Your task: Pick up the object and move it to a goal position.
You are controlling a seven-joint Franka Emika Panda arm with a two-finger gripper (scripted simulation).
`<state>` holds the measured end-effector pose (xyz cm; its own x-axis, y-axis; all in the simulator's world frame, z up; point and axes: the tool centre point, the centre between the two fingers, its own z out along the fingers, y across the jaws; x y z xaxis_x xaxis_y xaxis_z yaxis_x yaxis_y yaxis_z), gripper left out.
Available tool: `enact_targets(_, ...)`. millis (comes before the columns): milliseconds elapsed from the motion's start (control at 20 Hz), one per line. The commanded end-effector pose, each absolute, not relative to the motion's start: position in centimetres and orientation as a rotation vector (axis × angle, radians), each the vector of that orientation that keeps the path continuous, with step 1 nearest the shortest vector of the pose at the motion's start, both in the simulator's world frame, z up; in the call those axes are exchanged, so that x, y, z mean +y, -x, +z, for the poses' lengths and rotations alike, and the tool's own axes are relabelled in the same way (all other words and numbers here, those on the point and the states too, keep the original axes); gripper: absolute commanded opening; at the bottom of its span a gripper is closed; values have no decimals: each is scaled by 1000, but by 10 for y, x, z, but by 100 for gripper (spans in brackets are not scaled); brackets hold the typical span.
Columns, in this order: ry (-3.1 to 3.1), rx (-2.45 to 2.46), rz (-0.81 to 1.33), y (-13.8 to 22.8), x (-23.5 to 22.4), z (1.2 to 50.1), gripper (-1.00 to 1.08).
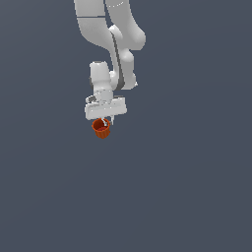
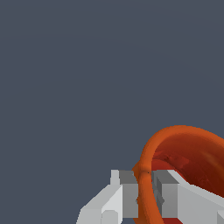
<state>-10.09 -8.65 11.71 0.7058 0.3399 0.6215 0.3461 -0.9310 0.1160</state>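
The small orange-red cup [image 1: 101, 128] hangs just under my white gripper [image 1: 105, 120] in the exterior view, tilted, with its dark hollow showing. In the wrist view the cup's thick rim [image 2: 148, 175] is pinched between my two grey finger pads [image 2: 128, 192], one inside the cup and one outside. My gripper [image 2: 146, 192] is shut on the cup's wall. The cup is held up off the ground.
The plain dark grey-blue ground [image 1: 187, 197] fills the rest of both views. The white arm [image 1: 118, 39] comes down from above in the exterior view. No other objects show.
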Motion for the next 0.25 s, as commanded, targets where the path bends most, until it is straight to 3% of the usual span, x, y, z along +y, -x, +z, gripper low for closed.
enact_targets(0, 2892, -584, -1053, 104, -90, 119, -100)
enact_targets(200, 2892, -584, -1053, 105, -92, 119, -100)
